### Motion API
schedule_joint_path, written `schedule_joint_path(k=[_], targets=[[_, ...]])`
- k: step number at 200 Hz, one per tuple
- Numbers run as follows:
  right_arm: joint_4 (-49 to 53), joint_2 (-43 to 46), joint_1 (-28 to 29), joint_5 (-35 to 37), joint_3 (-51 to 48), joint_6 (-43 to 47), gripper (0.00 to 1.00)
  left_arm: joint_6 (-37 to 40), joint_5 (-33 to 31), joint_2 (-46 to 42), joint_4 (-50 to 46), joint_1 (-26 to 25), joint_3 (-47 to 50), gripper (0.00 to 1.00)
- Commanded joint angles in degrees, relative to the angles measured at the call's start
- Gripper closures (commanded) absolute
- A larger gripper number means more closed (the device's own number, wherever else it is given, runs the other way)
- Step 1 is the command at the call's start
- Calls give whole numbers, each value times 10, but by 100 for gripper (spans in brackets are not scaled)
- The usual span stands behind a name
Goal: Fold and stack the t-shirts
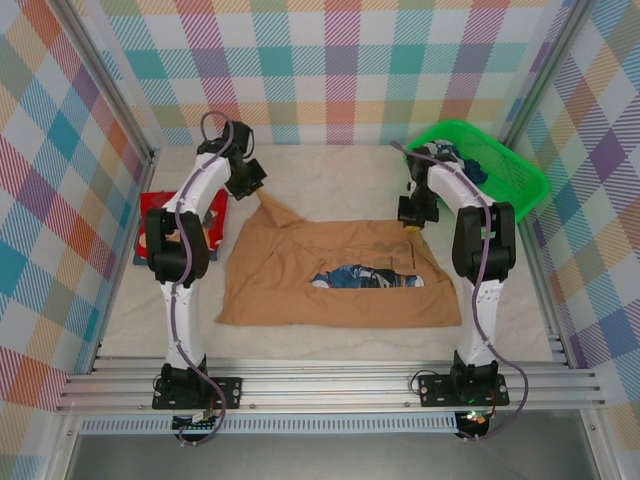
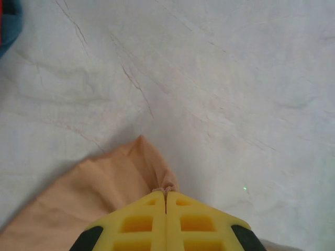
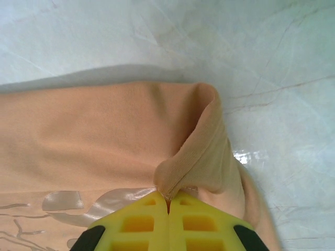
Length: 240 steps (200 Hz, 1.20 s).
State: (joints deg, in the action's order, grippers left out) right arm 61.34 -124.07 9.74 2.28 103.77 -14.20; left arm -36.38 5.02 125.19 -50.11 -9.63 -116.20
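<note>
Table (image 1: 330, 170): I see a pale marbled top.
Tan-brown t-shirt (image 1: 290, 265): spread mid-table, print patch toward 6 o'clock.
Green basket (image 1: 520, 175): at 2 o'clock, dark cloth inside.
Red t-shirt (image 1: 150, 203): at 9 o'clock, partly behind my left arm.
Left gripper (image 2: 166, 192): fingers pinched tight on the tan-brown t-shirt's 11 o'clock corner.
Right gripper (image 3: 168, 197): fingers pinched tight on its 1 o'clock corner fold.

red t-shirt (image 1: 217, 215) partly hidden, basket (image 1: 520, 182) contents unclear
</note>
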Motion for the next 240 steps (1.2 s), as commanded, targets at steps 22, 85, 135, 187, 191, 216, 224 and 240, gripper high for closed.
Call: schedule_joint_path(k=[22, 85, 135, 187, 191, 216, 224, 240], targets=[[14, 25, -29, -8, 27, 24, 100, -55, 37, -61, -42, -2, 9, 100], [13, 61, -55, -16, 9, 35, 100, -114, 63, -166, -47, -15, 124, 100], [8, 139, -62, -10, -63, 21, 100, -161, 66, -315, -46, -38, 294, 100], [-21, 221, -86, 7, -194, 0, 100, -198, 75, -452, -76, -47, 412, 100], [-22, 226, -89, 7, -199, -2, 100, -198, 73, -461, -82, -48, 417, 100], [-18, 251, -96, 20, -222, -6, 100, -204, 62, -514, -111, -50, 453, 100], [-18, 259, -96, 23, -229, -10, 100, -212, 64, -531, -112, -50, 469, 100], [-14, 272, -96, 23, -246, -17, 100, -234, 74, -560, -107, -53, 503, 100]])
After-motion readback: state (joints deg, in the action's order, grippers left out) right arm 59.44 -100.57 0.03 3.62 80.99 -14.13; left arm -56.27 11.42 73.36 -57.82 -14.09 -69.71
